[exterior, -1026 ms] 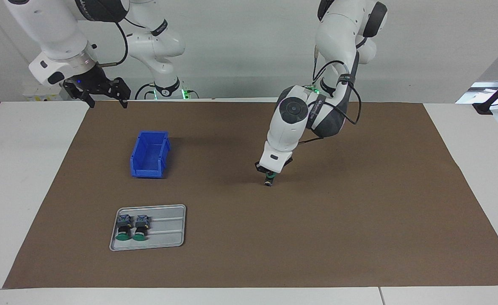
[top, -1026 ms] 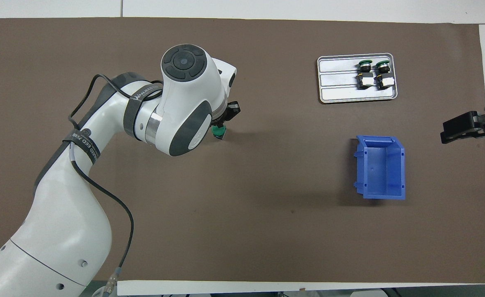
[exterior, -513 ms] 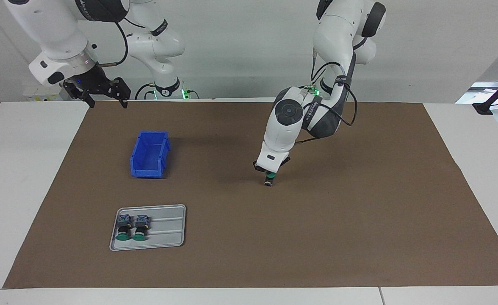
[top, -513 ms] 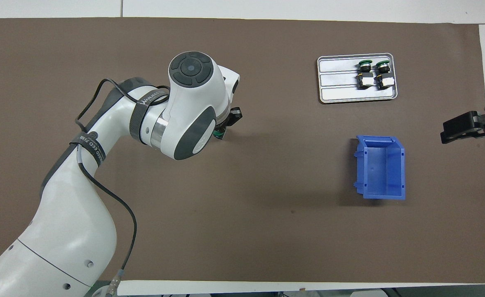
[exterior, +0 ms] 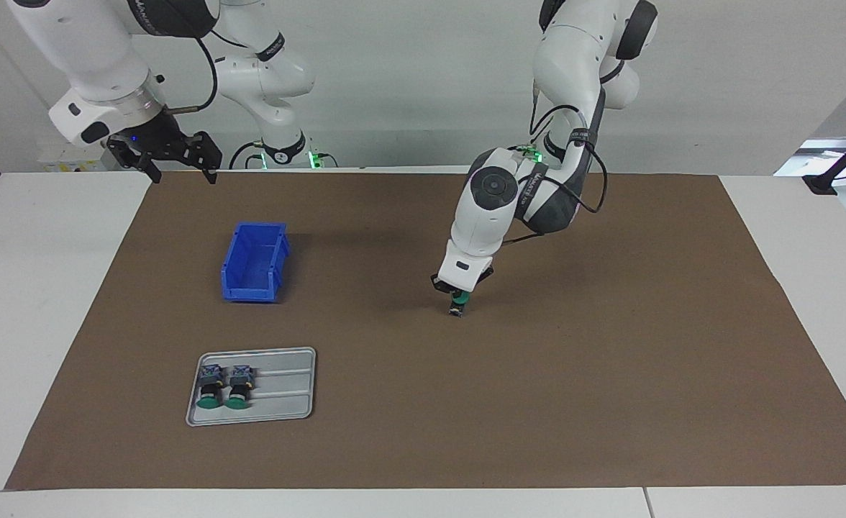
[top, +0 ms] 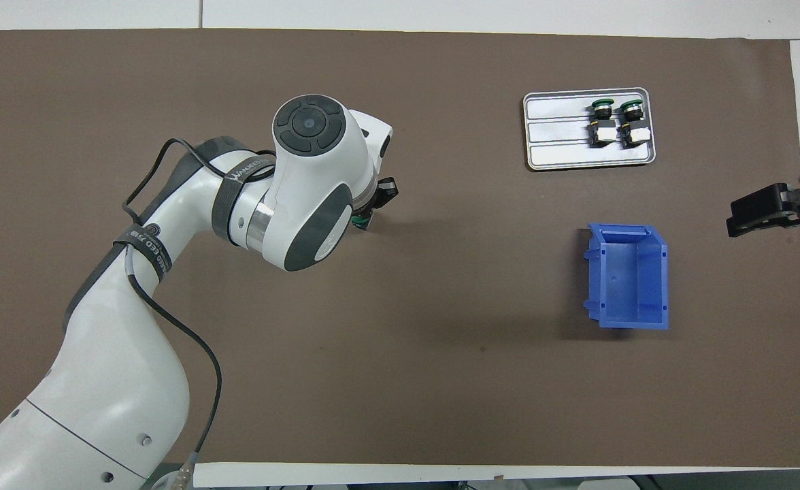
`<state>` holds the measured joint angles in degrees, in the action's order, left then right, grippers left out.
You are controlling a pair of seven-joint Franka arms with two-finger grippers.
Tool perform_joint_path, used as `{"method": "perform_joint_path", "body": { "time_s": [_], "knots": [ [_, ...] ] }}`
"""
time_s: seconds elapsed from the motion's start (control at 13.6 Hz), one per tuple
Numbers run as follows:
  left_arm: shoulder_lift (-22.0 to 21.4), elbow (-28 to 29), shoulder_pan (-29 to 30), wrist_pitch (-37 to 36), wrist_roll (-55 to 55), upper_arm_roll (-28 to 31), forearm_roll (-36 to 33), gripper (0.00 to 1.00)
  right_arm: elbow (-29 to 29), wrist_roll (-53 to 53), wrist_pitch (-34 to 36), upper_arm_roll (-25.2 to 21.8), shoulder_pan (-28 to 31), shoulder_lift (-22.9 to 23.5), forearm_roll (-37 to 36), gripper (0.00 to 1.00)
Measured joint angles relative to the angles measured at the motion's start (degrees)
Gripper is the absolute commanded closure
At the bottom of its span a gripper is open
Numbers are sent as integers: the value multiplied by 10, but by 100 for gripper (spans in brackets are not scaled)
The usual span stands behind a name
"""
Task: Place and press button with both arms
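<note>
Button pinched upright in the left gripper, cap up for pressing; right gripper waits at ten o'clock, jaws spread.

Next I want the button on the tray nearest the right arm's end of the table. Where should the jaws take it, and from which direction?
Grip that button across its blue-grey contact block, coming straight down. It lies on its side on the tray, green cap pointing away from the robots. The second button lies close beside it, so set the jaws along its length, probably block end to collar.
</note>
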<state>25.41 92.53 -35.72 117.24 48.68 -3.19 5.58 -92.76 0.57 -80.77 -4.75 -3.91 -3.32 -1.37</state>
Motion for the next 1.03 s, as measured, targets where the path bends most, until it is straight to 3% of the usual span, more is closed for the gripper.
{"method": "perform_joint_path", "body": {
  "time_s": [0.22, 0.37, 0.66, 1.03],
  "knots": [
    [-5, -6, 1, 0, 2, 1, 1, 40, 0, 0, 0, 0, 0, 0, 0, 1],
    [-16, -14, 5, -6, 3, 5, 1, 21, 0, 0, 0, 0, 0, 0, 0, 1],
    [-63, -24, 34, -65, -1, 10, 0, 1, 0, 0, 0, 0, 0, 0, 0, 1],
    [-112, -24, 121, -171, -121, 16, -1, 0, 0, 0, 0, 0, 0, 0, 0, 1]
  ]
}}
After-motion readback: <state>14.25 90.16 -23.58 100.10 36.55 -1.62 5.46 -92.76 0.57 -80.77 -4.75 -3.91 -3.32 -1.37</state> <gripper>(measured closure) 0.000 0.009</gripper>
